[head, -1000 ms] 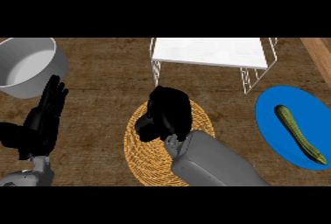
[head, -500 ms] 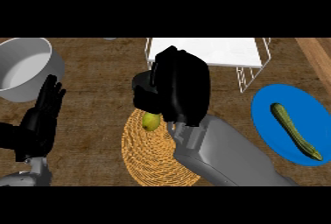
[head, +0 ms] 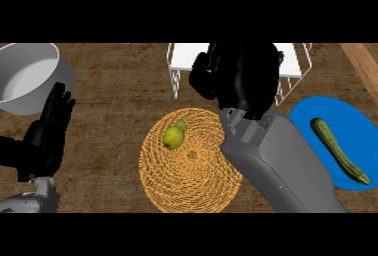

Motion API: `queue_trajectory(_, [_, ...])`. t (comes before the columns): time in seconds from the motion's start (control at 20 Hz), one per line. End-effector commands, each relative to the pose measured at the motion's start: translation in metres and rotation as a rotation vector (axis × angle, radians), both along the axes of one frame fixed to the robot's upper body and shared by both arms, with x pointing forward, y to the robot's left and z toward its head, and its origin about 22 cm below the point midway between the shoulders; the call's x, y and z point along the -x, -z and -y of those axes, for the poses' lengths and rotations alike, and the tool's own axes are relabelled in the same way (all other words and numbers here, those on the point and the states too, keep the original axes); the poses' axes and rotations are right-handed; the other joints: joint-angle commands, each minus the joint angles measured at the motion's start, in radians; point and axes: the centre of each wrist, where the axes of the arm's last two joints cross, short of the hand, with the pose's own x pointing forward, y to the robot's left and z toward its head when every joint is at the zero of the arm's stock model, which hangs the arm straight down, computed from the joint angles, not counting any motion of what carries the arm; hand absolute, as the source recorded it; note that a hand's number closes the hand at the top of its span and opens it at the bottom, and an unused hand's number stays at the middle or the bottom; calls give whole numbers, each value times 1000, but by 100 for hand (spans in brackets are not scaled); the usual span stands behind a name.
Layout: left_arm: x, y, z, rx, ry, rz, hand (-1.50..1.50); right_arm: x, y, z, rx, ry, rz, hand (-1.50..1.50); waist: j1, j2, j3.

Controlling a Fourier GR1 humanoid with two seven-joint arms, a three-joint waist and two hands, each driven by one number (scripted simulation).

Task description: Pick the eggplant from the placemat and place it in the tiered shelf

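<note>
Two hands show. The right hand (head: 240, 75) is up past the far edge of the mat (head: 192, 175), over the white shelf (head: 184, 54). Its back faces up, so it looks like one dark lump. I cannot tell if it is open or shut, or if it holds anything. Its grey arm (head: 273, 160) comes in from below and slants up along the right side of the mat.

The left hand (head: 48, 132) rests well to the left of the mat. It is open and flat, with its fingers pointing up.

One small fruit (head: 173, 136) lies on the mat, in the far left part. It is yellow-green and shaped like a pear. The fruit is apart from the right hand and does not touch it. The hand is farther away and a bit to the right of it.

Some things are hard to see. The right hand hides the middle of the shelf, and its under side is hidden. The arm covers the right rim of the mat. Far left of the mat stands a grey bowl (head: 29, 75), cut off by the view's edge. Right of the mat lies a blue plate (head: 317, 110) with a long green veggie (head: 338, 150) on it. The arm hides a bit of the plate's near side.
</note>
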Motion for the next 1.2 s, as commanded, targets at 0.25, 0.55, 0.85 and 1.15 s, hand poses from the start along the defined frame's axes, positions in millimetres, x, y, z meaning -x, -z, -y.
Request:
queue_trajectory(0.25, [-10, -8, 1, 17, 10, 16, 0, -51, 16, 43, -89, 180, -21, 150, 12, 7, 0])
queue_trajectory(0.55, [5, 5, -4, -8, 27, -3, 0, -82, 55, 46, -81, 203, 22, 150, 23, 9, 1])
queue_trajectory(0.85, [2, 4, 12, 17, 21, -6, 0, -115, 48, 75, -96, 178, 61, 150, 22, 8, 1])
queue_trajectory(1.15, [1, -1, -1, 7, 7, 0, 0, -127, 73, 72, -100, 190, 43, 150, 19, 7, 1])
